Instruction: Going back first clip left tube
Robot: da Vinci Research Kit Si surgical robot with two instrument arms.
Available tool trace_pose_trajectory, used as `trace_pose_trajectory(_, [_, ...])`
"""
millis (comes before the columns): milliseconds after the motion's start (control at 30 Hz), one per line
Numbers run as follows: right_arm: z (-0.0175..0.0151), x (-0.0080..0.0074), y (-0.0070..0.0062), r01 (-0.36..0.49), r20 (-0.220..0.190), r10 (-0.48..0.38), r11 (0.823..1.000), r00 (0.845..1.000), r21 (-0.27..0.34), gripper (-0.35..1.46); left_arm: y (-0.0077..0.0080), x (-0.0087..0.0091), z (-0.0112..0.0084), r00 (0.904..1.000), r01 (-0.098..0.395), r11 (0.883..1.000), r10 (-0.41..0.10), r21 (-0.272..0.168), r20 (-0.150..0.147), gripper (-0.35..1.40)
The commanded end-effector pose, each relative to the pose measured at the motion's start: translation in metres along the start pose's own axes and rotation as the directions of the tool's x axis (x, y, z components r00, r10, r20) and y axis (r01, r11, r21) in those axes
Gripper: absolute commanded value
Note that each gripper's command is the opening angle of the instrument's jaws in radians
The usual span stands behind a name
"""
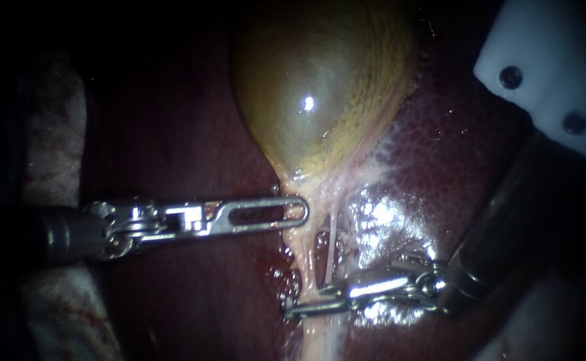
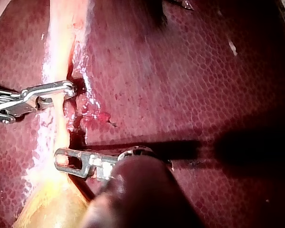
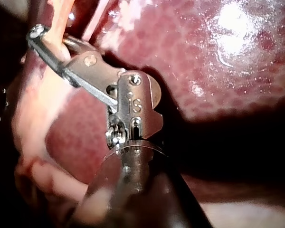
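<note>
The yellow-green gallbladder (image 1: 320, 87) narrows to a pale neck, from which two thin tubes run down, the left tube (image 1: 298, 264) and the right tube (image 1: 334, 241). My left instrument (image 1: 303, 212) comes in level from the left, and its slotted jaws are shut on the neck tissue. My right instrument (image 1: 291, 307) reaches in from the lower right, low on the tubes. In the right wrist view its jaws (image 3: 42, 35) stand slightly apart with the pale tube between them. I cannot make out a clip. The left wrist view shows both instruments, left (image 2: 59, 159) and right (image 2: 71, 89), at the pale strand.
Dark red liver (image 1: 453, 147) lies all around, wet and shiny beside the tubes. A white block with two screws (image 1: 560, 67) fills the upper right corner. Pale stained gauze (image 1: 52, 134) lies at the far left. A little blood sits by the left tube.
</note>
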Motion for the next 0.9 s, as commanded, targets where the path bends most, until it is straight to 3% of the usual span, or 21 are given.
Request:
trace_pose_trajectory(33, [0.0000, 0.0000, 0.0000, 0.000, 0.000, 0.000, 1.000, 1.000, 0.000, -0.18, 0.0000, 0.0000, 0.0000, 1.0000, 0.000, 1.000, 0.000, 0.000, 0.000, -0.35])
trace_pose_trajectory(167, [0.0000, 0.0000, -0.0001, 0.000, 0.000, 0.000, 1.000, 1.000, 0.000, -0.15, 0.0000, 0.0000, 0.0000, 1.0000, 0.000, 1.000, 0.000, 0.000, 0.000, -0.35])
trace_pose_trajectory(533, [-0.0001, -0.0001, -0.0002, 0.012, 0.003, -0.012, 1.000, 1.000, 0.004, 0.29, 0.0000, 0.0000, 0.0000, 1.0000, 0.000, 1.000, 0.000, 0.000, 0.000, -0.35])
trace_pose_trajectory(900, [-0.0004, -0.0003, -0.0005, 0.095, 0.006, -0.095, 0.995, 0.995, 0.006, 0.45, 0.0000, 0.0000, 0.0000, 1.0000, 0.000, 1.000, 0.000, 0.000, 0.000, -0.35])
